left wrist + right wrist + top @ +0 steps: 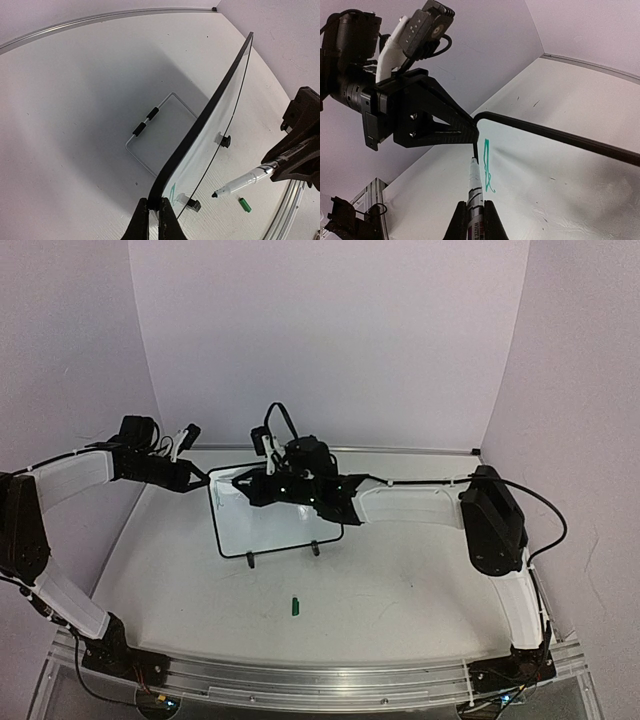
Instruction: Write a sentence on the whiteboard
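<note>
Left tool (155,207) is clenched on the corner of the whiteboard (278,528), which stands on the tabletop (400,580). The sentence (487,167), a few unreadable green strokes, sits at that end. Blank surface extends rightward along the long axis. Right tool (475,215), nearer the face, grasps the marker (475,182), tip beside the strokes. Barrel print is illegible.

**Both arms at the board**

The whiteboard (285,532) stands (on two black feet) near the worktop's (420,580) back edge. My left gripper (206,479) meets its upper left corner, with my right gripper (238,482) just beside it. A small green piece (296,607) lies toward the front edge.
</note>
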You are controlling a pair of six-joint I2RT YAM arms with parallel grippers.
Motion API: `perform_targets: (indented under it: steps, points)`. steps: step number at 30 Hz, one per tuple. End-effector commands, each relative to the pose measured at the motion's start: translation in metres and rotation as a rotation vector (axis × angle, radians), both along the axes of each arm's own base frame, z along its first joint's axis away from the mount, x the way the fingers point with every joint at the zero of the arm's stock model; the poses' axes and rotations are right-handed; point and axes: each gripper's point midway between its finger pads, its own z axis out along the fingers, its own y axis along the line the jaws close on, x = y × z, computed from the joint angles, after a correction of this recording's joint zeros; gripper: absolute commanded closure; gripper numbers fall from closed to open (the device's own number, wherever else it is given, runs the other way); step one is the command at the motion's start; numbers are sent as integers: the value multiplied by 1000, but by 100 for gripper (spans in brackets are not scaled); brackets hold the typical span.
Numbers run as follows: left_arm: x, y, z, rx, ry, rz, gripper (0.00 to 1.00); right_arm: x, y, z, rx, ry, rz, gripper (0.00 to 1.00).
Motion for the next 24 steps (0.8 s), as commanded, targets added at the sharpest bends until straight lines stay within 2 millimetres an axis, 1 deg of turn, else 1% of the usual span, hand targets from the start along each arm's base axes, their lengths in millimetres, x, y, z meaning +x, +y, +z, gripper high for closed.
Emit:
perform_targets:
  steps: [1, 12, 24]
  points:
    - [2, 6, 17, 34, -87, 6, 100, 8, 8, 16, 32, -35, -5, 100]
    - [2, 6, 19, 34, -93, 7, 100, 16, 12, 3, 8, -22, -28, 100]
    - [1, 6, 20, 33, -95, 6, 100, 20, 13, 0, 5, -21, -50, 100]
